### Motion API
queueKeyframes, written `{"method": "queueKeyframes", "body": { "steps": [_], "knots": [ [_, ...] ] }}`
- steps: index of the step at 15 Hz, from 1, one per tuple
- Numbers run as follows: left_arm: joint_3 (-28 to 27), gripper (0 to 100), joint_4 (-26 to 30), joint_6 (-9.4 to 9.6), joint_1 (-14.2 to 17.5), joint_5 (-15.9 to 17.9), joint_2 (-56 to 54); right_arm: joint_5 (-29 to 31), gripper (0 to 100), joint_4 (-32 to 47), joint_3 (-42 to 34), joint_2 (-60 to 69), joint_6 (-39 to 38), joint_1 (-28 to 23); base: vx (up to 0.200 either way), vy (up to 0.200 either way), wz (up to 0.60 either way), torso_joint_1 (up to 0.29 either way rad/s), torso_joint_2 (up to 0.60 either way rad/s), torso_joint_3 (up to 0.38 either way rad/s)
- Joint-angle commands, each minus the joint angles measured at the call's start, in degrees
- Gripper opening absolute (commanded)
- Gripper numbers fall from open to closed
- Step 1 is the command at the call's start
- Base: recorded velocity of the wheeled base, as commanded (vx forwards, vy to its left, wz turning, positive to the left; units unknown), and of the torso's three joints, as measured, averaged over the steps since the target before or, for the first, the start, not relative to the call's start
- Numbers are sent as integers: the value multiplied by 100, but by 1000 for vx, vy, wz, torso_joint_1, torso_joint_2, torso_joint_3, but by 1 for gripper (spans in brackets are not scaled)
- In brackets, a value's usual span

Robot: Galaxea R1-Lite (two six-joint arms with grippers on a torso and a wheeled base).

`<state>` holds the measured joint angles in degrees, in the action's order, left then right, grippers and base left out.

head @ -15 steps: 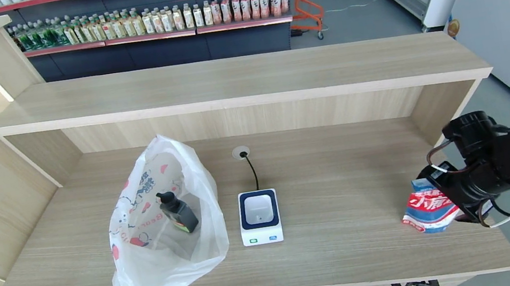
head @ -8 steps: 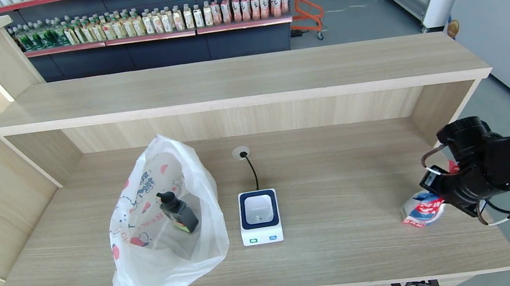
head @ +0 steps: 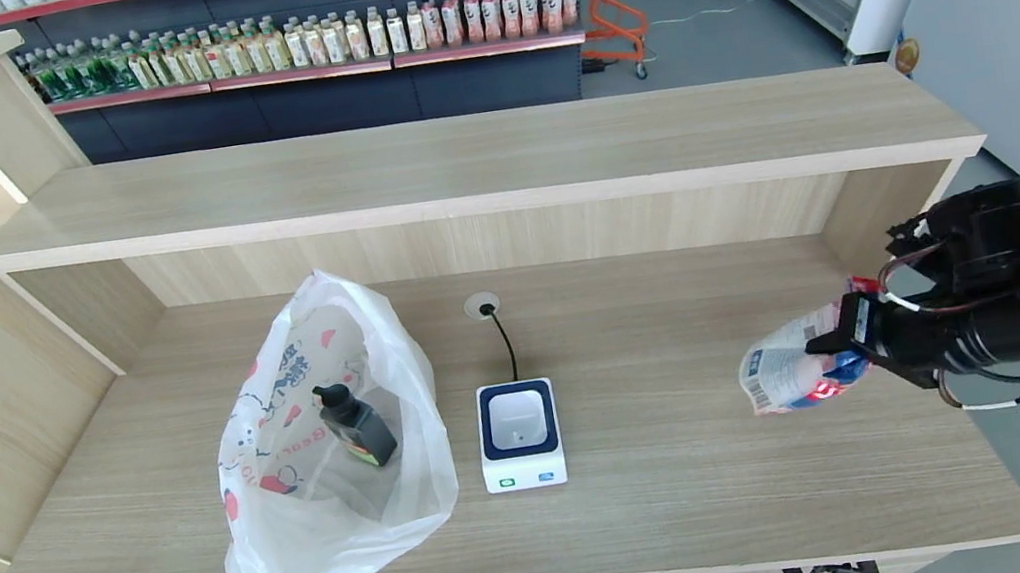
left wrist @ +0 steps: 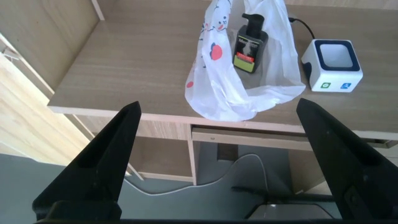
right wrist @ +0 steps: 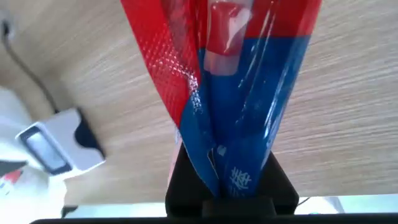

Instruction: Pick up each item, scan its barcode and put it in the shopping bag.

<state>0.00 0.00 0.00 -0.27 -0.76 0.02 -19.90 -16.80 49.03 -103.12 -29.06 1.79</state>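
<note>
My right gripper is pinching the snack pouch, a red, blue and white packet, with its fingers pressed onto one end. The pouch lies sideways in the grip over the right end of the counter, and its free end points toward the middle. In the right wrist view the pouch stretches away from the gripper with the wood grain beneath it. I cannot tell from here how far it hangs above the surface.

The scanner, a white box with a dark blue frame, sits at the middle of the counter, well apart from the pouch. Its black cable runs to a round hole near the back wall.

The shopping bag, white plastic with red print, stands just beside the scanner toward the left end. Its lower part sags at the front edge. A dark pump bottle stands inside it, tilted a little.

My left gripper hangs off the front-left corner of the counter, above its top, with the fingers spread wide and nothing between them. Past them I see the bag, the bottle and the scanner.

Behind the counter, shelves carry rows of drink bottles.
</note>
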Motion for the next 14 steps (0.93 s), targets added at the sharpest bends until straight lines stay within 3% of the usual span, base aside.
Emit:
{"method": "queueKeyframes", "body": {
  "steps": [1, 3, 5, 7, 10, 14],
  "knots": [
    [0, 100, 0, 0, 0, -4, -2, -1913, 0, -139, -570, 1312, 1043, -337, 0, 0, 0, 0, 0, 0],
    [0, 100, 0, 0, 0, -4, -2, -3679, 0, -148, -1027, 1751, 2062, -443, 0, 0, 0, 0, 0, 0],
    [0, 100, 0, 0, 0, -4, -2, -4629, 0, -148, -1537, 2042, 2713, -425, 0, 0, 0, 0, 0, 0],
    [0, 100, 0, 0, 0, -4, -2, -4681, 0, -122, -1713, 2165, 2880, -179, 0, 0, 0, 0, 0, 0],
    [0, 100, 0, 0, 0, -4, -2, -4690, 0, -104, -1844, 2481, 2432, 629, 0, 0, 0, 0, 0, 0],
    [0, 100, 0, 0, 0, -4, -2, -4673, 0, -113, -1484, 2393, 1808, 875, 0, 0, 0, 0, 0, 0]
  ]
}}
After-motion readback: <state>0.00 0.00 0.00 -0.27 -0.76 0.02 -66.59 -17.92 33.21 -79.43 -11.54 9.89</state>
